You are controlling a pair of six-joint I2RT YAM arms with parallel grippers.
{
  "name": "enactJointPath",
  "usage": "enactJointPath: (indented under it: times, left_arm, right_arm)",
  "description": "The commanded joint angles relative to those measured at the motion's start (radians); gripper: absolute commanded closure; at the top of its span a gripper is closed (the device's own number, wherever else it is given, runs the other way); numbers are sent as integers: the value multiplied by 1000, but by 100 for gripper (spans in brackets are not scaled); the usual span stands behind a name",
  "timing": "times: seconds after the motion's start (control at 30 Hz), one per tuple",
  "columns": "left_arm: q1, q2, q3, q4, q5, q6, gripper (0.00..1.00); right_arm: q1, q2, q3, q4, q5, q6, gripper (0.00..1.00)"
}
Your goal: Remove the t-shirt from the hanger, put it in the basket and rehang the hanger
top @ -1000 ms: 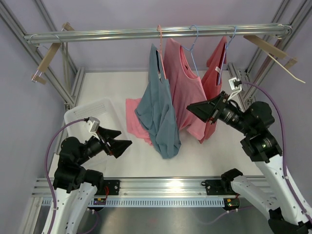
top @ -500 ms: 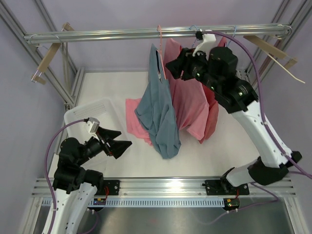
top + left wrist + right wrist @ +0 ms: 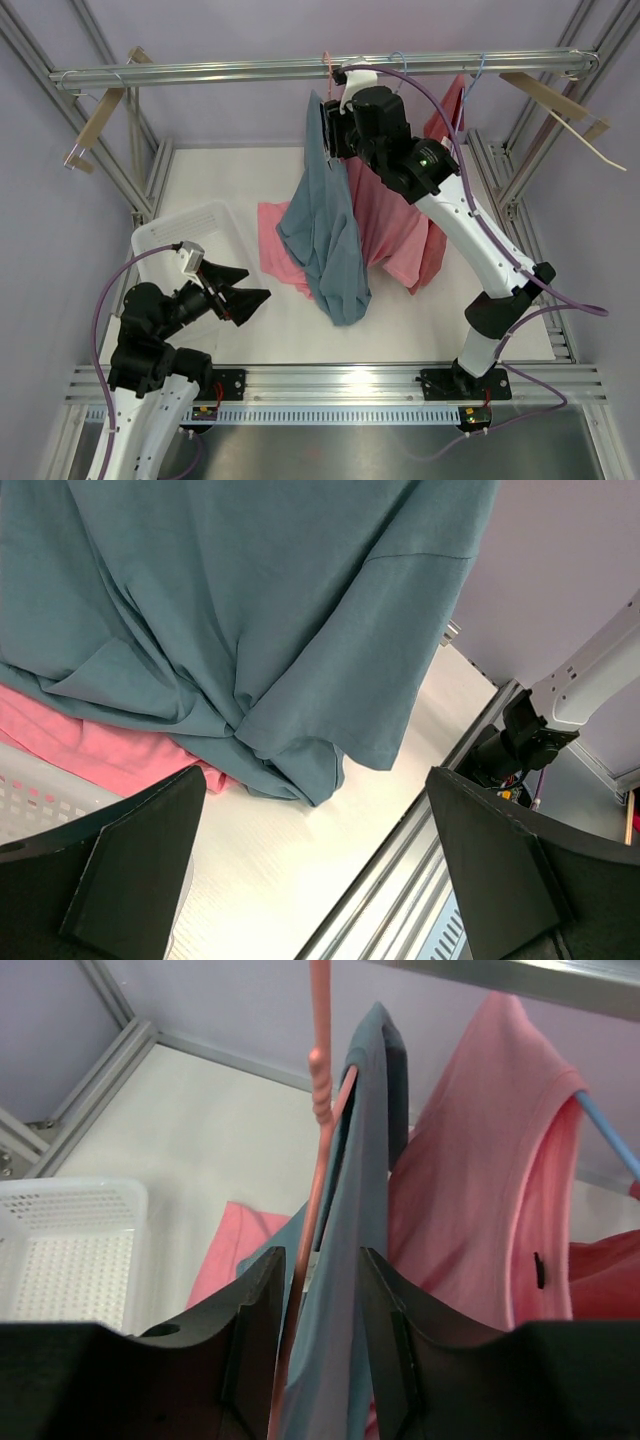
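So the blue-grey t-shirt (image 3: 325, 240) is on its pink hanger (image 3: 318, 1080), hooked about midway along the metal rail (image 3: 250, 70) and drooping down from it, with the bottom hem bunched up low over the tabletop (image 3: 420, 310). The right end effector (image 3: 335, 128) is up just under the rail, right at the shirt's shoulder. From the wrist view its fingers (image 3: 255, 1310) sit about a third open, with the hanger's arm and the shoulder fabric between them. Honestly can't tell if it's actually pinching anything or just straddling it. The left end effector (image 3: 245, 290) is way down below the rail's left half, spread as wide as it goes with nothing in it, pointing at the shirt's lower hem. Further right along the rail there's a pink shirt (image 3: 385, 200) on a blue hanger (image 3: 605, 1135), then a red one (image 3: 437, 245) past that. Under the rail, a pink cloth (image 3: 275, 240) lies flat on the tabletop, partly tucked behind the hanging shirt, and a white basket (image 3: 190, 225) sits below the rail's left end.
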Motion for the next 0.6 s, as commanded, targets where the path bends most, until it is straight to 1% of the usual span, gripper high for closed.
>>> enactJointPath:
  times: [0.0,0.1,0.17,0.4,0.47,0.57]
  left_arm:
    - [4,-12,25,27,32,0,1]
    - [4,-14,25,28,31,0,1]
    - [4,-14,25,28,32,0,1]
    - [4,-17,25,27,29,-2,1]
    - [4,-17,25,27,31,-2,1]
    - [4,-18,25,27,29,-2,1]
  right_arm:
    - [6,-6,60,7,72,-56,58]
    - [6,-1,60,5,82,-59,64]
    - [6,3,62,4,89,-59,66]
    - [6,40,80,-27,98,-50,66]
    - [6,43,88,-28,100,-49,73]
    - [8,39,96,-22,103,-50,90]
